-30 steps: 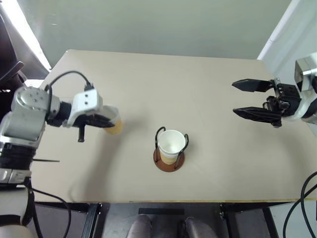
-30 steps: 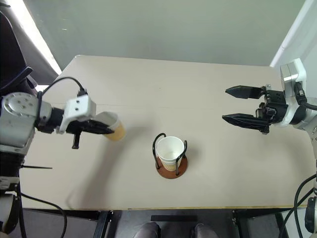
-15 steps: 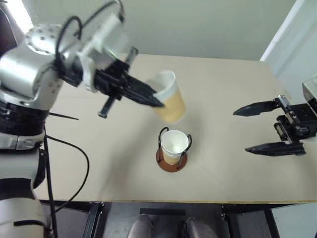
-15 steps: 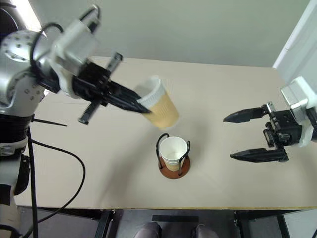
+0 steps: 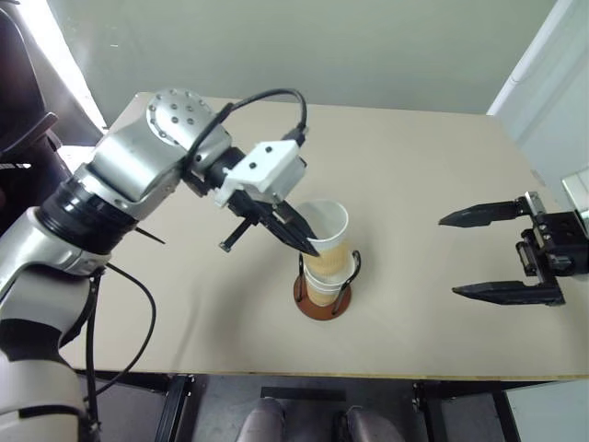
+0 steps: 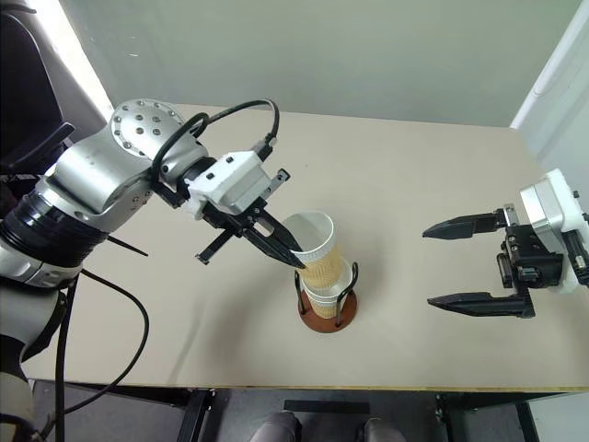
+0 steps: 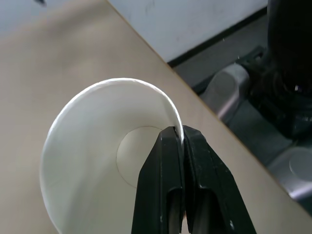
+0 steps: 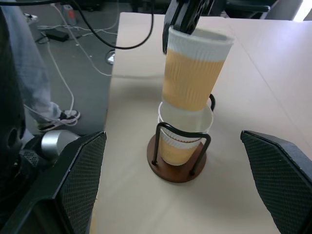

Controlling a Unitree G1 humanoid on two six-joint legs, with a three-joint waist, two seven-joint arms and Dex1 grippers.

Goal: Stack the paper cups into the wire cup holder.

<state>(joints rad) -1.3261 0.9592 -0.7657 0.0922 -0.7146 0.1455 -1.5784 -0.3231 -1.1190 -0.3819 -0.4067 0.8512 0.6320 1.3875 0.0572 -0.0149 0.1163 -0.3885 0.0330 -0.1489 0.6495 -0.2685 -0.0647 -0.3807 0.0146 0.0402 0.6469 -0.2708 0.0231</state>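
Note:
A ribbed yellow-orange paper cup (image 5: 329,232) hangs slightly tilted over the wire cup holder (image 5: 322,304), its base at the mouth of a second paper cup (image 5: 324,285) seated in the holder. My left gripper (image 5: 308,247) is shut on the hanging cup's white rim, one finger inside and one outside, as the left wrist view shows at the fingers (image 7: 168,185). In the right wrist view the held cup (image 8: 194,73) stands above the seated cup (image 8: 184,127) and the reddish-brown base (image 8: 178,171). My right gripper (image 5: 449,256) is open and holds nothing, well to the right of the holder.
The beige table (image 5: 414,157) has bare surface all around the holder. Its front edge (image 5: 368,375) runs just below the holder. A white panel (image 5: 552,83) stands at the far right. A person's leg and shoe (image 8: 53,119) and cables (image 8: 73,29) are on the floor beyond the table.
My left arm swung the cup from the table's left, up and across to the right, then down over the holder. My right gripper moved a little towards the table's front edge, still open.

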